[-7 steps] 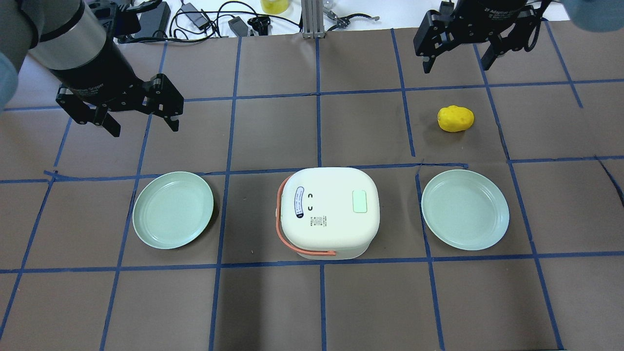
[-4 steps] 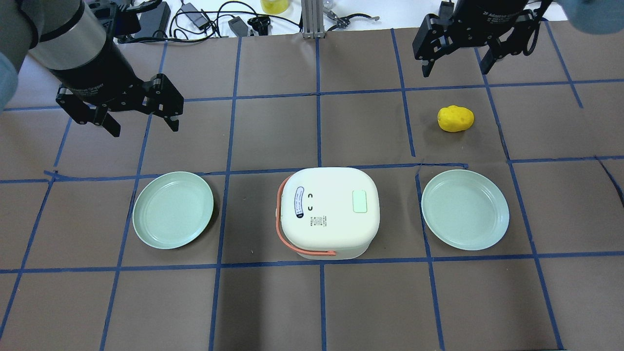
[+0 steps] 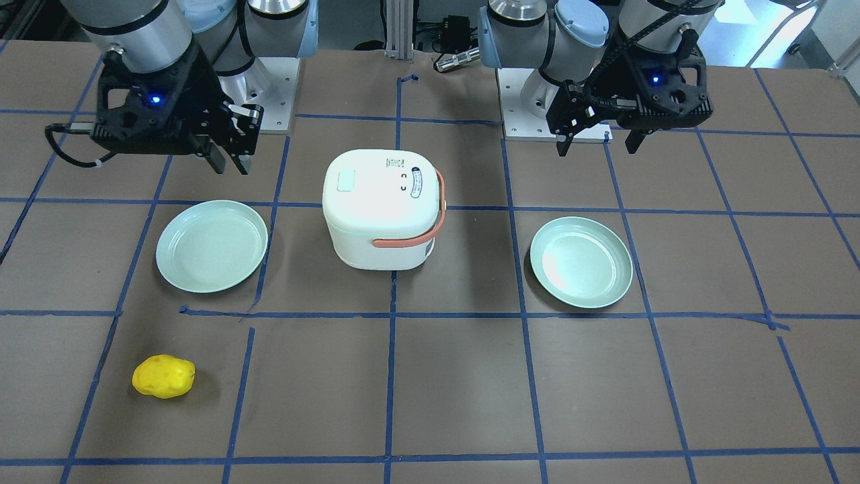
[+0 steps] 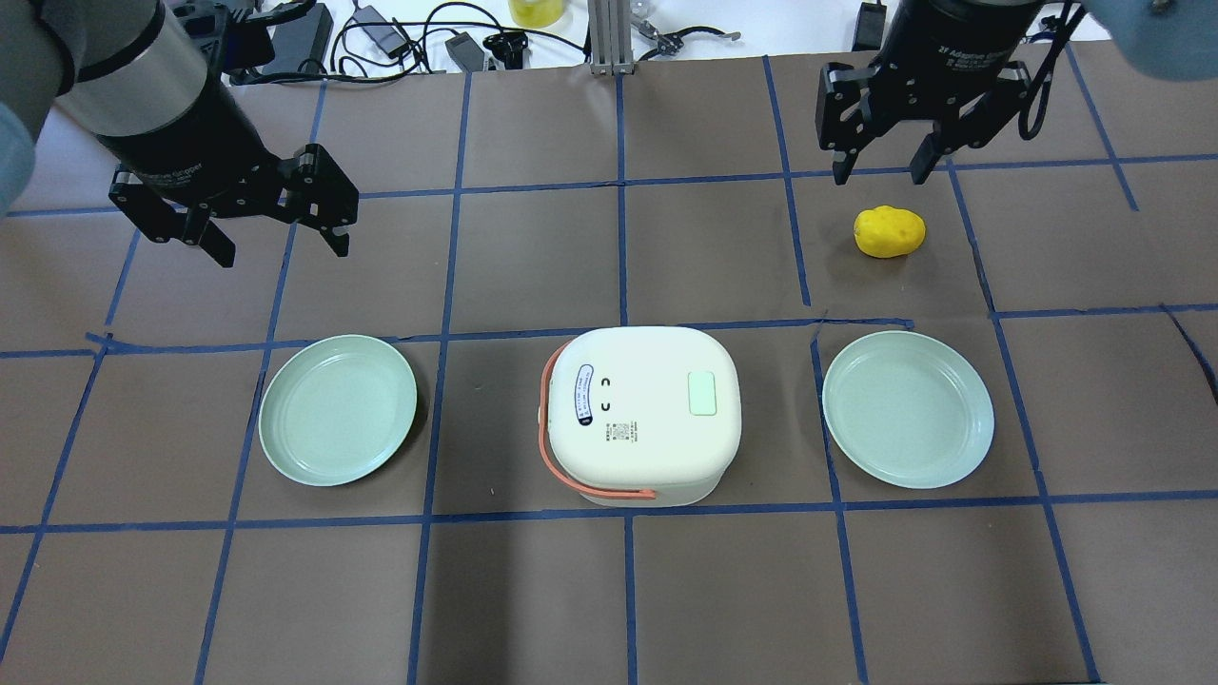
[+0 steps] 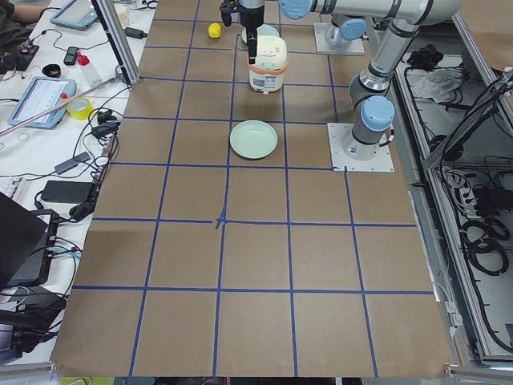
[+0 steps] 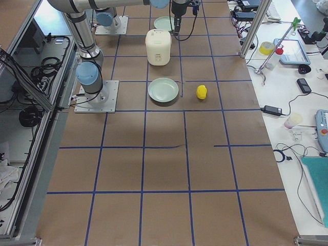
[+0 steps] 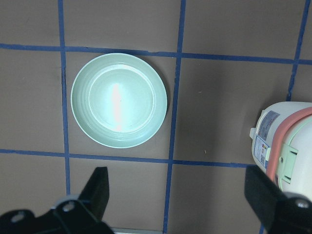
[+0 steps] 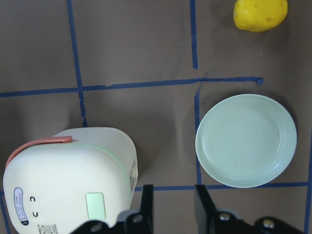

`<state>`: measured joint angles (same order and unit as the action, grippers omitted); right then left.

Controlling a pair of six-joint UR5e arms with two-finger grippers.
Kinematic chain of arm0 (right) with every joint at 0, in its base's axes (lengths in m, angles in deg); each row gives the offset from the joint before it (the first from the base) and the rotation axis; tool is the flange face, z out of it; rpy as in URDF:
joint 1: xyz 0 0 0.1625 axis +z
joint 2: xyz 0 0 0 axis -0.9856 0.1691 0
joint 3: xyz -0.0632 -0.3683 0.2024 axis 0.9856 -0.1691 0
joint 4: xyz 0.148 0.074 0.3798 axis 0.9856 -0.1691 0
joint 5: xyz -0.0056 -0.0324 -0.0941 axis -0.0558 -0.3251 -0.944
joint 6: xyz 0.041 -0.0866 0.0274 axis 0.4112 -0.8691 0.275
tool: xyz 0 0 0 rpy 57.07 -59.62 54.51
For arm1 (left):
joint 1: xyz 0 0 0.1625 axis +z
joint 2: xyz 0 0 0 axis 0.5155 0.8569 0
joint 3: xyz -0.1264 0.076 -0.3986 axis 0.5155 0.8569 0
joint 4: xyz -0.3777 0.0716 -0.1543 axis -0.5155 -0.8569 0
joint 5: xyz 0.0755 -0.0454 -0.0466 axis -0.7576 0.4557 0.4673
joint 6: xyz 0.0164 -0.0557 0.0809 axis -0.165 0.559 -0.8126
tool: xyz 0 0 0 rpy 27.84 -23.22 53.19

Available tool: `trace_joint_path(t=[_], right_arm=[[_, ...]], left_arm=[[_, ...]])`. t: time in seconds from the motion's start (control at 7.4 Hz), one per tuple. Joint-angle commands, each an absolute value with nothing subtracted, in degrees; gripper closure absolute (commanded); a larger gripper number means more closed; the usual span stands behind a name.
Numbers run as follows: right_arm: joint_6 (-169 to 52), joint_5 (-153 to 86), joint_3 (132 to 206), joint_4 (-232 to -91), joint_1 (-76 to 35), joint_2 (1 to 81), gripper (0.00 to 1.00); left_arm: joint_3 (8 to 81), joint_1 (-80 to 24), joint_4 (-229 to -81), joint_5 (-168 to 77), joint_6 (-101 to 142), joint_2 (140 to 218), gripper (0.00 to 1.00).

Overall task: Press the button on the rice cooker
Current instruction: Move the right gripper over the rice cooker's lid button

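Note:
The white rice cooker (image 4: 647, 419) with an orange handle stands at the table's middle, lid shut. Its pale green button (image 4: 701, 392) is on the lid's right part. It also shows in the front view (image 3: 383, 208) and the right wrist view (image 8: 68, 175), where the button (image 8: 95, 205) is near the bottom edge. My right gripper (image 4: 881, 174) hangs empty high over the far right, well away from the cooker. Its jaws are drawn in, with a gap left between them. My left gripper (image 4: 283, 249) hangs wide open and empty at the far left.
Two pale green plates flank the cooker, one on the left (image 4: 339, 409) and one on the right (image 4: 909, 409). A yellow lumpy object (image 4: 890, 231) lies just below my right gripper in the overhead view. Cables and tools lie beyond the table's far edge.
My right gripper has moved toward the near side, closer to the yellow object, and its fingers have drawn closer together. The left arm and the cooker have not moved.

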<state>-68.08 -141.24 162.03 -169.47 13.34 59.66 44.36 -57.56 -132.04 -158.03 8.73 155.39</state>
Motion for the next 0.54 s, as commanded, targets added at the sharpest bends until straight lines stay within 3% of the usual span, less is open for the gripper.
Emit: trace_joint_path(t=[0.0, 0.41], right_arm=[[-62.4, -141.3, 166.8, -170.2, 19.4, 60.0, 0.82], [-56.1, -141.8, 173.7, -178.7, 24.5, 60.0, 0.86]], left_arm=[[44.4, -57.6, -132.0, -158.0, 8.7, 155.4, 0.0], [44.4, -57.6, -132.0, -158.0, 8.8, 155.4, 0.0]])
